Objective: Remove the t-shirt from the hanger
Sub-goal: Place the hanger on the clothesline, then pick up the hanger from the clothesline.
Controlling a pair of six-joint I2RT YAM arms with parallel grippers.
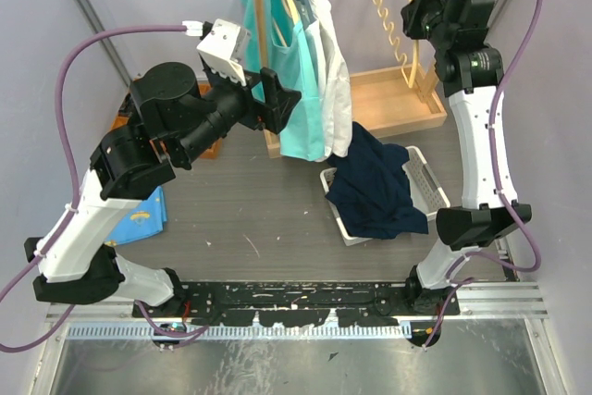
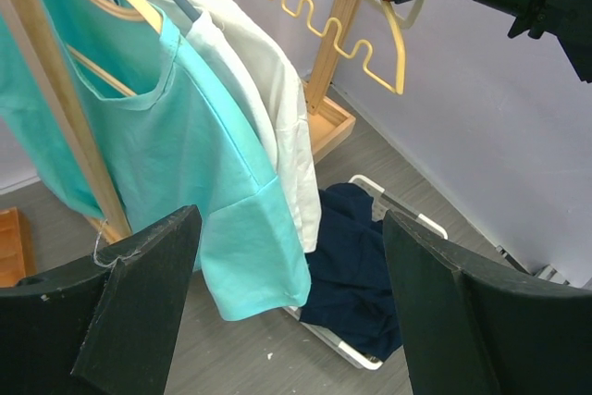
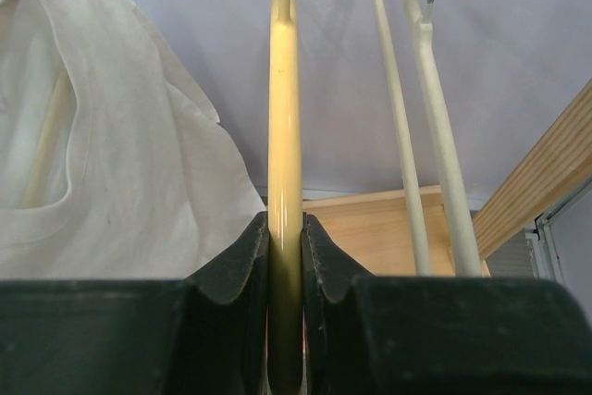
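You see the dark navy cloth t-shirt [image 1: 375, 187] lying crumpled in the white plastic basket [image 1: 427, 180], spilling over its rim, while your right gripper [image 3: 285, 228] pinches the pale yellow wavy hanger [image 3: 284, 90] and your left gripper [image 2: 289, 228] stands wide open.

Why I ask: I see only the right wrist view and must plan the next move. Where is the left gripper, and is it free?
Observer: The left gripper is open and empty, facing the teal t-shirt hanging ahead of it.
Operator: Is the hanger I'm clamping loaded?
Observer: No. Seen from the other views, the hanger in the right gripper carries no garment.
Operator: Where could a removed shirt go?
Observer: A white basket sits on the table below the hanging shirts, with a navy garment draped in it.
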